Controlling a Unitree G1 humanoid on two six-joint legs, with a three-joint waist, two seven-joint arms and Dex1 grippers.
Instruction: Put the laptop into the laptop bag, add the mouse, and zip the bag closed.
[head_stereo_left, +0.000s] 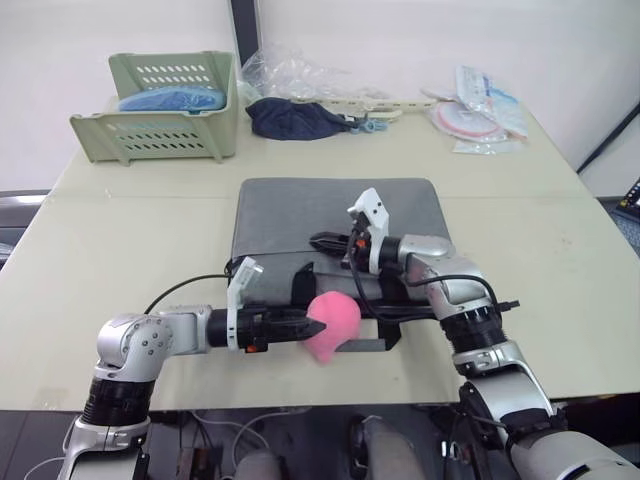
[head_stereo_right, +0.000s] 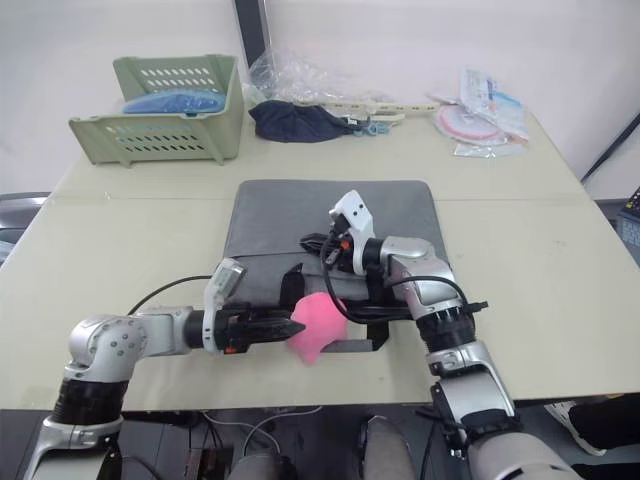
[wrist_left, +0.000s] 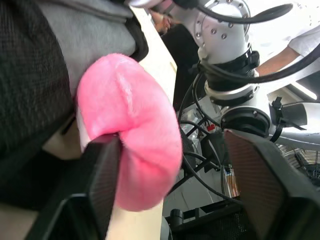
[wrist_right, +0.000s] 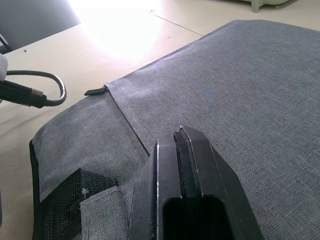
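Laptop bag (head_stereo_left: 335, 222): flat grey fabric, mid-table toward the near edge, which we judge limp and best gripped by a handle; right gripper (head_stereo_left: 322, 241) fingers pressed together above it, left gripper (head_stereo_left: 308, 327) fingers spread around a pink blob (head_stereo_left: 335, 326).

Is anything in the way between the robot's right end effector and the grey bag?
Nothing visible is in the way. The right end effector, fingers shut, is right above the laptop bag with only grey fabric under it. The pink fluffy blob lies off at the bag's near edge, by the left end effector.
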